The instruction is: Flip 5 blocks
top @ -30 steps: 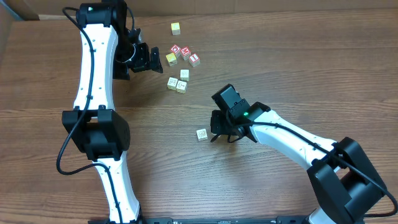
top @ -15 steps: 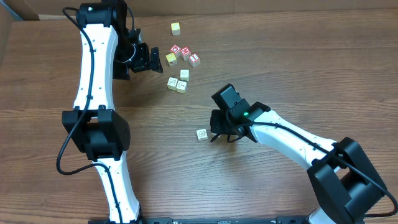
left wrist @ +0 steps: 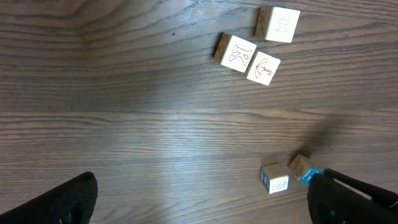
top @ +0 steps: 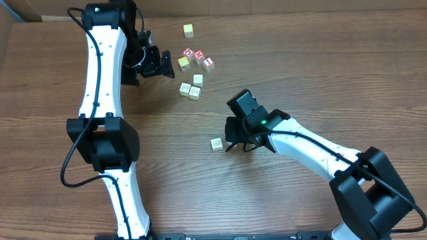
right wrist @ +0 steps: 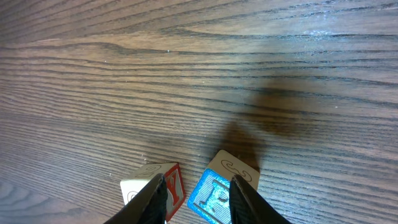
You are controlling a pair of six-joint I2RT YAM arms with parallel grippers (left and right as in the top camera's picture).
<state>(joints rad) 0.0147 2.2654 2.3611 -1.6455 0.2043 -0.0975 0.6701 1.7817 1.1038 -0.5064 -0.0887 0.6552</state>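
In the right wrist view my right gripper is part open above a cream block with a blue letter face. Just left of my left finger lies another block with a red "Y" side. From overhead, my right gripper hides the blue-faced block; the neighbouring block lies on the table beside it. Three cream line-marked blocks sit near the back, also visible in the left wrist view. My left gripper hovers open to their left, holding nothing.
Red-and-white cubes and two yellow cubes lie at the back beside my left gripper. Two small cubes with blue sides rest by my left gripper's right finger. A cardboard-coloured wall borders the back.
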